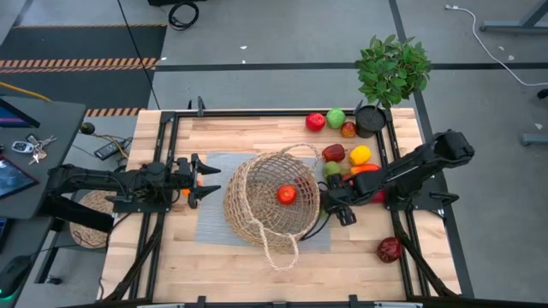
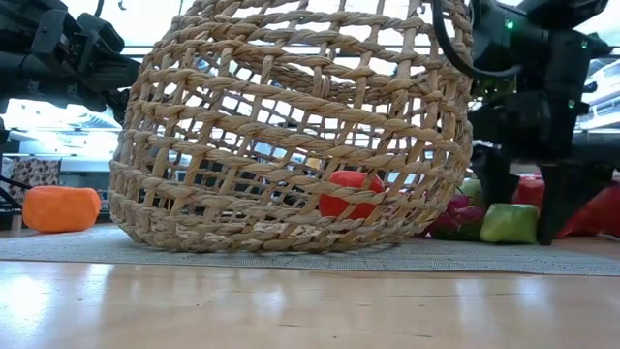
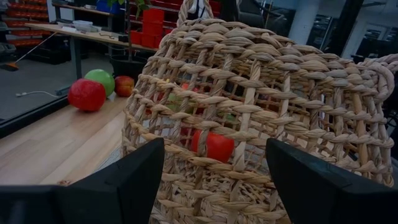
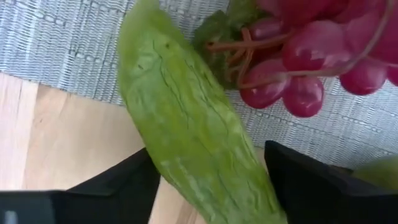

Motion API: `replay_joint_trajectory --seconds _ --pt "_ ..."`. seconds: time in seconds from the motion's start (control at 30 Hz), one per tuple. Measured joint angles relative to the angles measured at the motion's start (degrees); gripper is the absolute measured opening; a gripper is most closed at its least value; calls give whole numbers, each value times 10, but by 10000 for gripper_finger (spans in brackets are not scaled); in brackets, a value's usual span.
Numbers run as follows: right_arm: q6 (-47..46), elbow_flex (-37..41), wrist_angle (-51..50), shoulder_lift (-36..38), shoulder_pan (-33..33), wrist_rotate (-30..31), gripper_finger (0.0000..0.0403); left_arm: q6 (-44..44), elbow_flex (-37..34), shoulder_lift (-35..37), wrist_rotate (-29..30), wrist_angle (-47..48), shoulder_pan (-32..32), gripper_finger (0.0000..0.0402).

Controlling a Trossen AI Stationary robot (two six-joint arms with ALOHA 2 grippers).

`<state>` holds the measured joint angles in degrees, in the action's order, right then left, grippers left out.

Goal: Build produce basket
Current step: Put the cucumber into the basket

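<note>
The wicker basket [image 1: 272, 201] stands upright on the grey mat [image 1: 214, 224], its mouth facing up, with a red piece [image 1: 286, 194] inside. My right gripper [image 1: 336, 204] points down just right of the basket, open. Its fingers [image 4: 124, 186] stand along both long sides of a long green vegetable [image 4: 186, 130] that lies on the mat's edge. Purple grapes [image 4: 311, 56] lie beside it. My left gripper [image 1: 205, 180] waits open and level at the basket's left, above an orange piece [image 2: 61, 208]. More produce [image 1: 347, 158] clusters at the far right. My right gripper comes at the green vegetable from above, one finger close against each long side [image 4: 155, 162]. I cannot tell whether the fingers touch it. The vegetable lies flat on the mat and table.
A potted plant [image 1: 390, 73] stands at the far right corner by red [image 1: 315, 121] and green [image 1: 336, 118] pieces. A dark red piece [image 1: 390, 249] lies alone at the near right. A black rail [image 1: 282, 111] frames the table.
</note>
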<state>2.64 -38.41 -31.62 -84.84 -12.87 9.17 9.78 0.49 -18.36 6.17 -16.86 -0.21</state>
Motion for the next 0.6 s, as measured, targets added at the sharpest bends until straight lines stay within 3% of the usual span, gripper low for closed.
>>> replay_joint_trajectory --seconds 0.33,0.6 --pt "-21 2 -13 25 -3 -17 170 0 0 0 0 0 0 286" --pt "-89 -25 -83 110 -17 -19 171 0 0 0 0 0 0 286"
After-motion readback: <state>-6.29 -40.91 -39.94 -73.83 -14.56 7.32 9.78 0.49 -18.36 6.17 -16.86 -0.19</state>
